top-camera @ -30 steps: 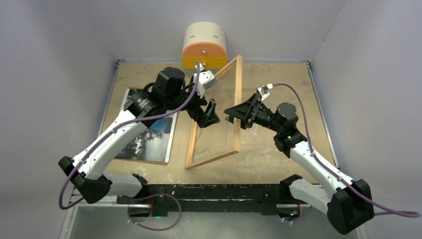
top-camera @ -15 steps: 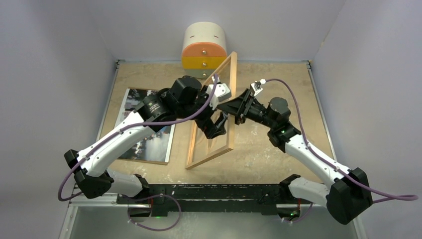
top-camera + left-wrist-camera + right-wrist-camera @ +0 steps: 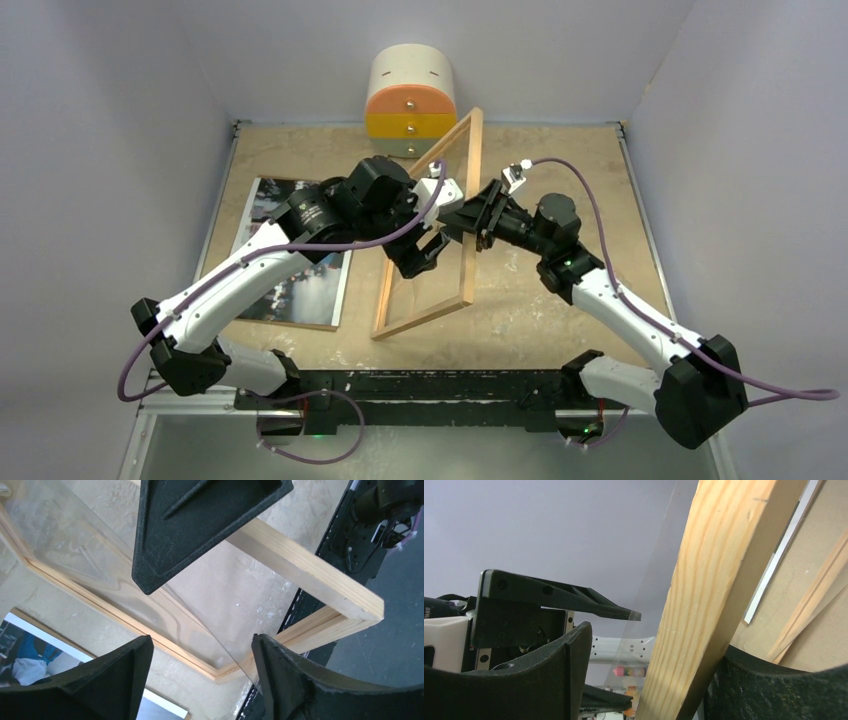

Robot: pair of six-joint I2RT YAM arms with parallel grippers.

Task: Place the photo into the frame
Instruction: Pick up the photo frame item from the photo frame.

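At tilted wood frame (image 3: 424, 319), L end effector (image 3: 172, 615) apart; R end effector (image 3: 656, 640) grip unclear.

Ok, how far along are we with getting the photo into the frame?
Done: nothing seated; the photo lies flat on the table, left of the frame and outside it. In hand: the frame is tilted up, the right gripper straddling its raised rail, the left gripper open around the edge of the clear pane. Left: likely deal with the pane, then fit the photo and lay the frame down.
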